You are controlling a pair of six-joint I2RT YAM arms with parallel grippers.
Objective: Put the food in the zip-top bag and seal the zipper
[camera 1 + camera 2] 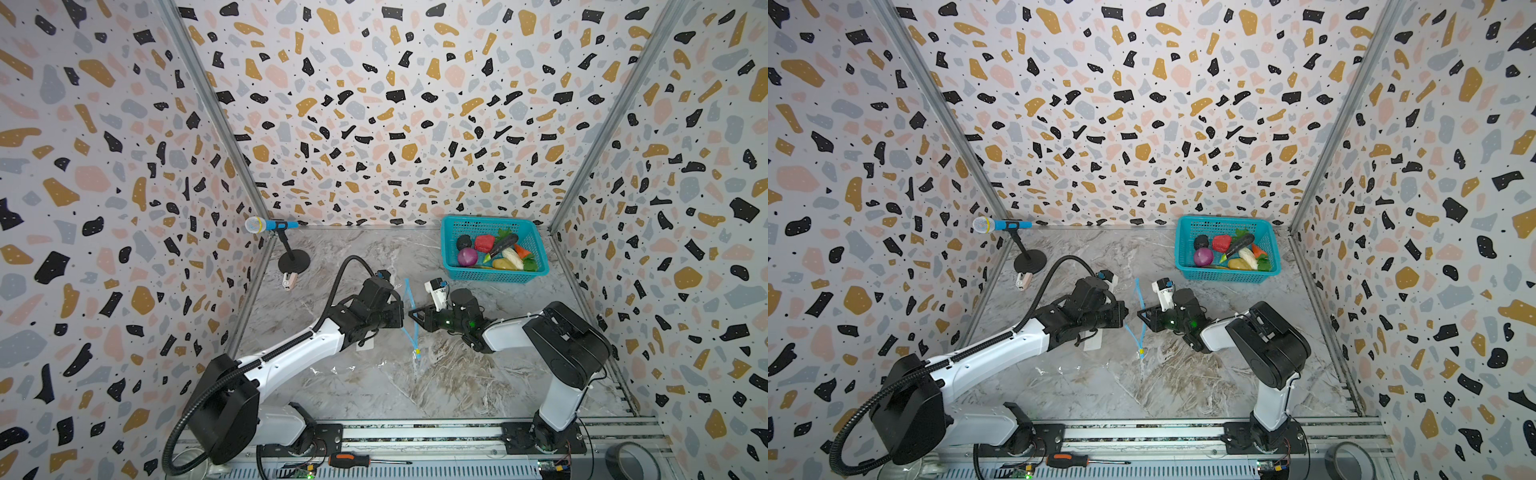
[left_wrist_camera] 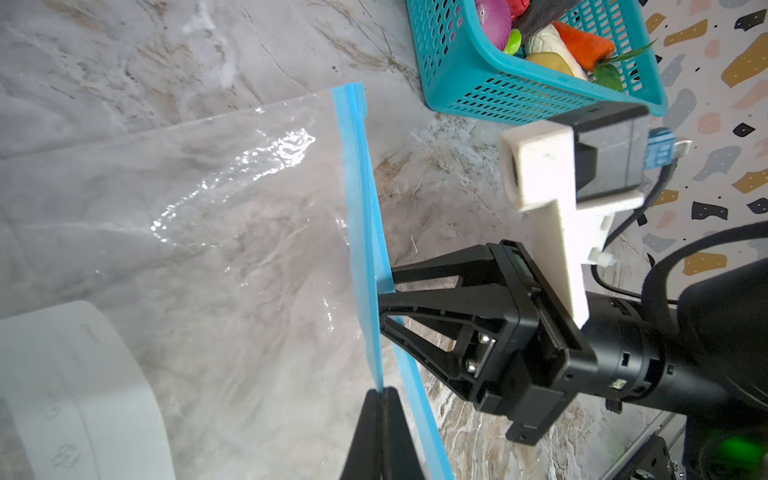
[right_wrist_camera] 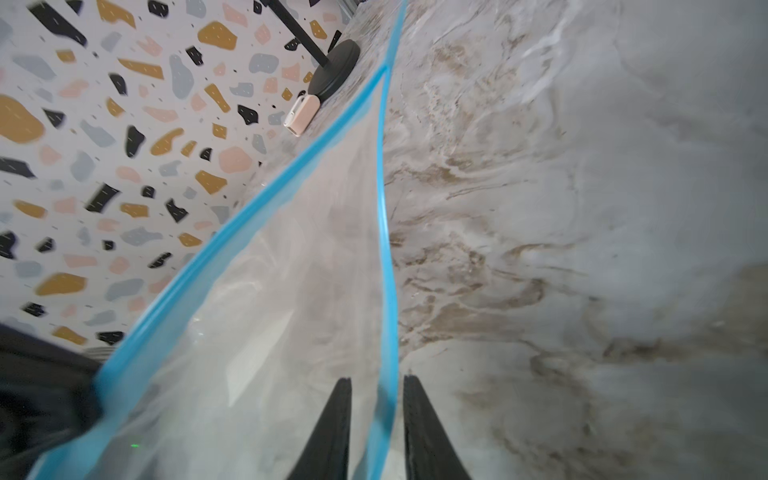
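Left gripper (image 2: 380,395) clenched on zipper (image 2: 357,187) lip; right gripper (image 3: 376,380) jaws slightly apart astride other lip. Zip-top bag (image 2: 228,249) mid-table (image 1: 374,257), mouth parted. Food (image 1: 498,251) in basket (image 1: 486,276), far right; open table between.

The bag (image 2: 208,249) is clear with a light-blue zipper (image 2: 359,199), the basket (image 1: 490,275) teal, the table (image 1: 478,386) grey-brown marble.

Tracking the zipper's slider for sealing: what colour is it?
The slider is yellow; it shows best in a top view.
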